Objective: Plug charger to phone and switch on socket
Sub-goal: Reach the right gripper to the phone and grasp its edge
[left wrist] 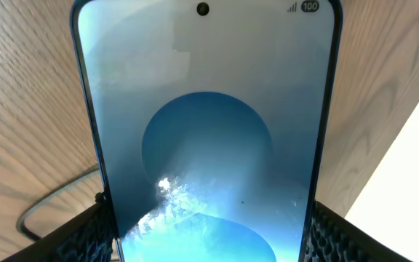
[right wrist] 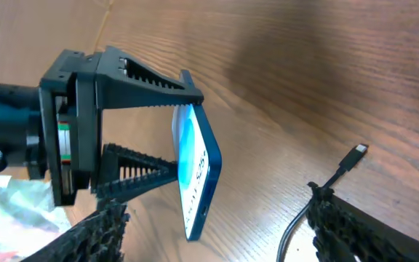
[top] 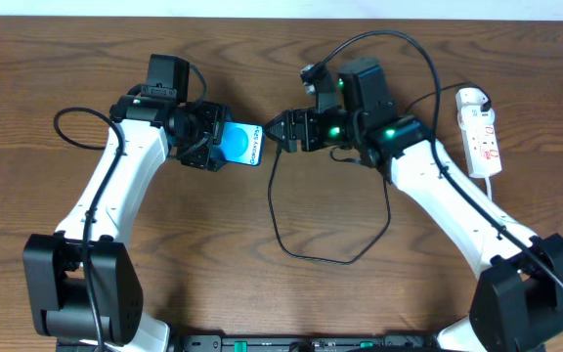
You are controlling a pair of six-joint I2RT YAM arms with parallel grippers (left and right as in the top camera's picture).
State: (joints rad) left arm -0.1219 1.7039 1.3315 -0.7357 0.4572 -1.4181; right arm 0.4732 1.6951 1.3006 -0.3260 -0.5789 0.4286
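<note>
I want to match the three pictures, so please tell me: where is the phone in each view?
Overhead: the phone is just left of centre, in the upper half.
Left wrist: it fills the middle, with the screen facing the camera.
Right wrist: it is at the centre, seen edge-on.
Shared landmark: the left gripper clamped on it.

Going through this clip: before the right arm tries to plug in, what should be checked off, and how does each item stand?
1. Phone clamped between left fingers: ok.
2. Phone's port end turned toward the right arm: ok.
3. Plug gripped by right fingers: not ok; they stand wide apart, with the plug loose beside one.
4. Plug lined up with the port: not ok; it sits off to the side.
5. Cable slack: ok, a loose loop on the table.
6. Socket switch position: cannot tell.
</note>
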